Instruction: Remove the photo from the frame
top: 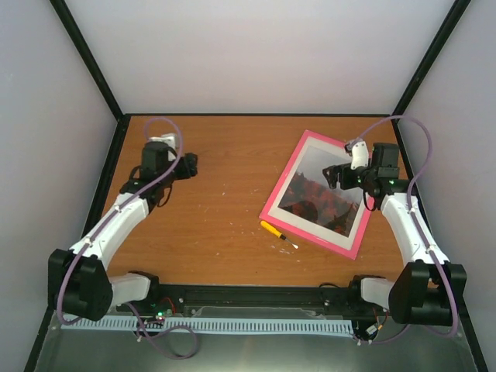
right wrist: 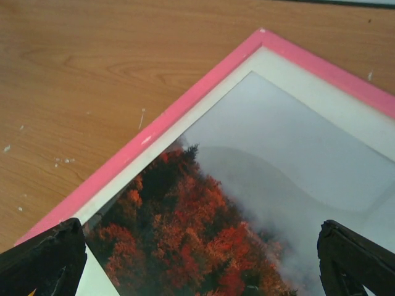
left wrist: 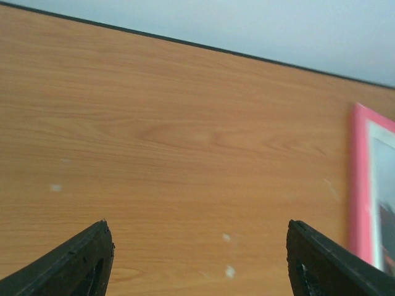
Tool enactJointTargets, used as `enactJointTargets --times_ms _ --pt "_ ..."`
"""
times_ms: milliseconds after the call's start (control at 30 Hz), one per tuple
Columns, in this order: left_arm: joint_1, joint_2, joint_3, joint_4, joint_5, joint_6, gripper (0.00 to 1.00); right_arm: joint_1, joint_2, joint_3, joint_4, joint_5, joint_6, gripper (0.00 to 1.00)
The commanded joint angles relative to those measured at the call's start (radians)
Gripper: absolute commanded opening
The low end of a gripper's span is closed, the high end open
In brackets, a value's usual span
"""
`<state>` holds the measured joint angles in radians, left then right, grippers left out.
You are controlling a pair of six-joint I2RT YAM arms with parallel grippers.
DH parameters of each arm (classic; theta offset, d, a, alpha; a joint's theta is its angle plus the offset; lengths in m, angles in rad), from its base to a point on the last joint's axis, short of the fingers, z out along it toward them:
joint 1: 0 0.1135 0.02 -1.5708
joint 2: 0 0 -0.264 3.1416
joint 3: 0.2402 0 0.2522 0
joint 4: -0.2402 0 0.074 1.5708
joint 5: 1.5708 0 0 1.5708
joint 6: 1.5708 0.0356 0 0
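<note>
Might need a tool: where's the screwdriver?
In the overhead view the screwdriver lies on the table, right of centre, alongside the near edge of the pink frame, by its left corner.

White arms (top: 116,218) with black joints (top: 77,283), black jaws, and looping purple cables (top: 164,118)

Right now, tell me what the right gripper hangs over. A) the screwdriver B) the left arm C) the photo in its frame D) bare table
C: the right wrist view shows the right gripper open above the photo, which lies inside the pink frame.
</note>
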<state>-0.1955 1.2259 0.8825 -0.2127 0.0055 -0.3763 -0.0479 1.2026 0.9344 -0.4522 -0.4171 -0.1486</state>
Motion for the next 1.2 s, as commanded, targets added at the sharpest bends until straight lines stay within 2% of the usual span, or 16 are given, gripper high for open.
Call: enactJointTargets --times_ms 0,100,233,433,567,800,1167 --pt "-0.166 -0.027 -0.006 -0.001 0.063 0.022 0.77 0.018 0.005 -0.038 0.033 0.001 -0.058 1.0" --pt "-0.286 -0.009 -0.014 -0.034 0.044 -0.011 0.76 0.023 -0.018 -0.071 0.046 -0.051 -0.095 1.0" --pt "-0.443 0.061 -0.009 -0.043 0.024 -0.064 0.75 0.038 -0.049 -0.092 0.07 0.056 -0.093 1.0" --pt "-0.642 0.282 0.108 -0.096 -0.07 -0.145 0.76 0.045 -0.043 -0.1 0.083 0.129 -0.113 1.0" --pt "-0.738 0.426 0.198 -0.139 -0.109 -0.162 0.81 0.046 -0.033 -0.097 0.059 0.076 -0.135 1.0" --pt "-0.852 0.609 0.36 -0.261 -0.181 -0.157 0.84 0.048 -0.045 -0.107 0.064 0.041 -0.16 1.0" --pt "-0.896 0.717 0.455 -0.391 -0.278 -0.201 0.85 0.048 -0.034 -0.104 0.043 -0.006 -0.175 1.0"
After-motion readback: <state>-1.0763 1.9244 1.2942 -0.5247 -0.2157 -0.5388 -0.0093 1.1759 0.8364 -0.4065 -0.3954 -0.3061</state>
